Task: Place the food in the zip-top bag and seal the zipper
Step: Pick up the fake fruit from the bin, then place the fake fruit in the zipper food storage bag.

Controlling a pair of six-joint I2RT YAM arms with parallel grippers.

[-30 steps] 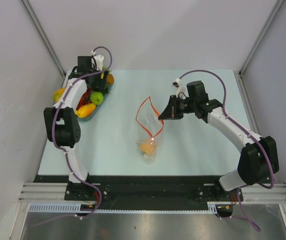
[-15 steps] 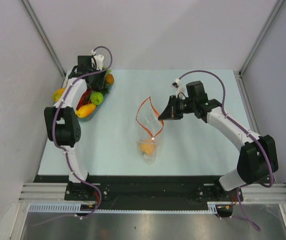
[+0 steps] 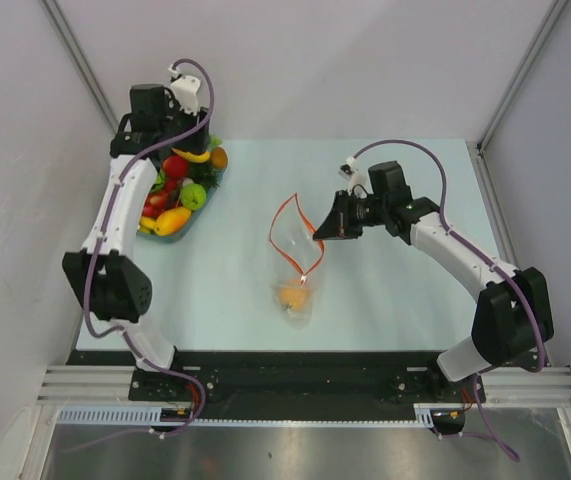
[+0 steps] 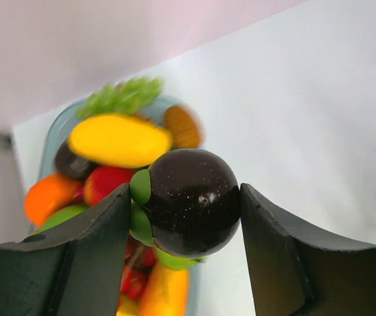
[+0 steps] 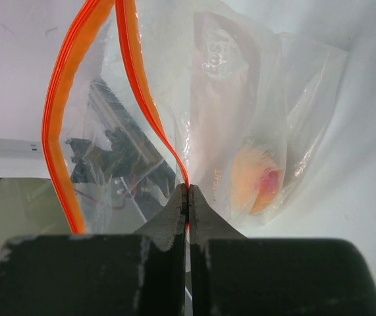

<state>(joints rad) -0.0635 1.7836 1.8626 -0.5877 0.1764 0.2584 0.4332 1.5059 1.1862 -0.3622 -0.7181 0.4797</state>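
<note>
**Left arm.** My left gripper [image 4: 186,197] is clamped on a dark fruit [image 4: 191,201]. The fruit is glossy and round, with a green collar on its left side. One black finger [image 4: 89,257] presses against each flank, so the jaws stand as wide as the fruit.

Directly past the fingertips lies a bluish dish [image 4: 53,135] heaped with the remaining food:
- a yellow fruit [image 4: 118,139] straight behind the held piece;
- a red piece [image 4: 105,183] to its lower left;
- an orange piece [image 4: 46,197] farther left;
- a second dark piece [image 4: 72,161] between the yellow and orange ones;
- a green leafy piece [image 4: 125,97] at the far rim.

This pile is out of focus, and I cannot tell whether the held fruit touches it. To the right of the gripper, the pale table [image 4: 319,99] stretches away.

**Right arm.** My right gripper [image 5: 188,192] is pinched flat. Its two fingers meet on the zipper [image 5: 132,39] at the point where one run of the red-orange strip comes down to them. The strip's other run arcs away to the left of the fingertips, so the mouth of the zip-top bag [image 5: 240,99] gapes.

Beyond the fingertips and slightly to the right, one orange food piece [image 5: 257,181] sits inside the clear plastic near the bag's closed end.

**Overhead view.** The bag hangs from the right gripper's tips and trails toward the arm bases, with its lower end resting on the table. It lies well apart from the left gripper and the dish.
</note>
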